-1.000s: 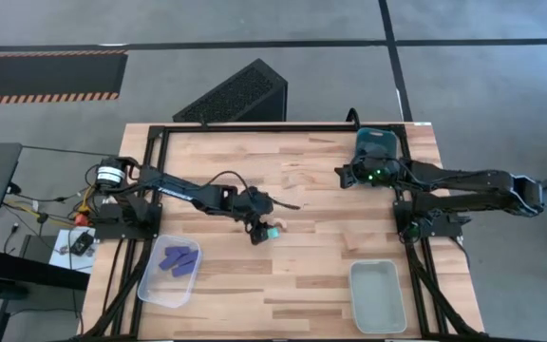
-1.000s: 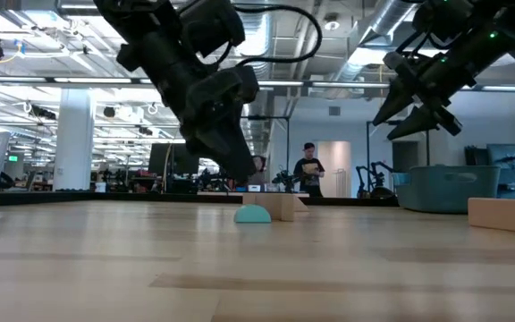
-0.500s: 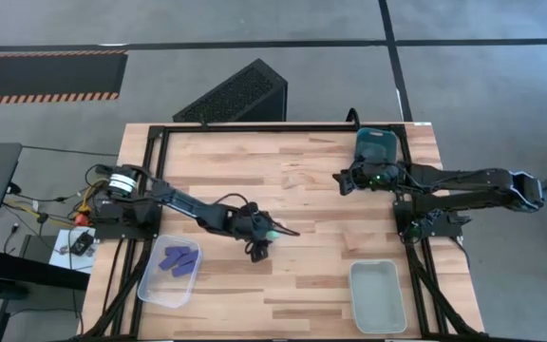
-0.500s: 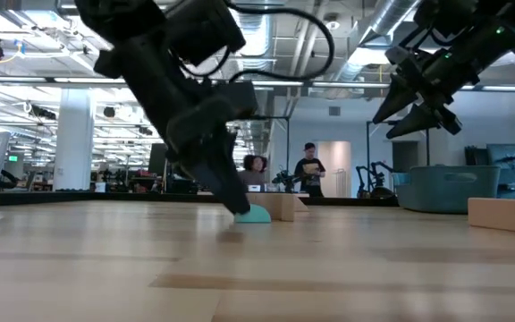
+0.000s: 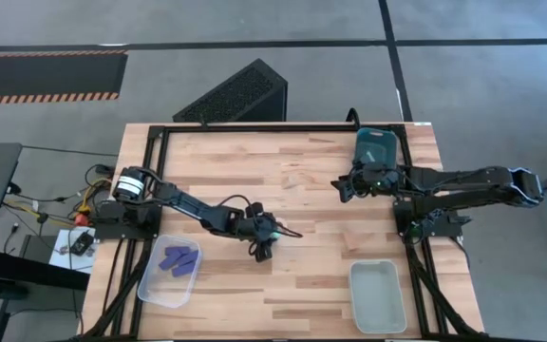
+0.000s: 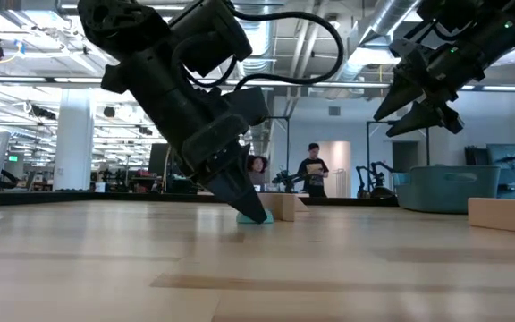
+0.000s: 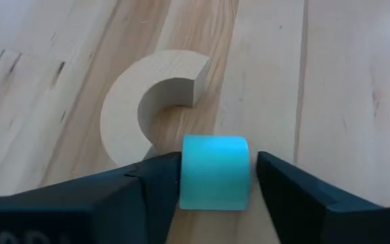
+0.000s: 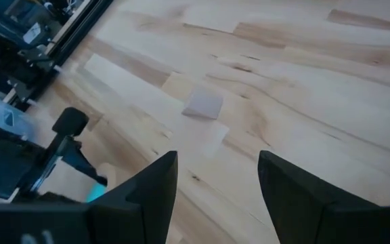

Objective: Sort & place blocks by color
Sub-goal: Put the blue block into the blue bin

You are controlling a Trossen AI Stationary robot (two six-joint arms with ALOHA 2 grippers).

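Wooden table (image 5: 302, 275), seen from overhead, black frame along its edges; all places given from it. My left gripper (image 5: 264, 231) sits low over the boards left of the table's centre, arm reaching in from the left edge; a speck of teal block (image 5: 272, 229) shows at its tip. My right gripper (image 5: 342, 186) hangs over the table's right half, arm entering from the right edge. Clear bin (image 5: 169, 270) at the table's near-left corner, dark blue-purple blocks (image 5: 179, 261) inside. Pale teal bin (image 5: 378, 296) at the near-right corner. Dark teal bin (image 5: 377, 147) at the far-right edge. Black slatted box (image 5: 235, 93) on the floor beyond the far edge.
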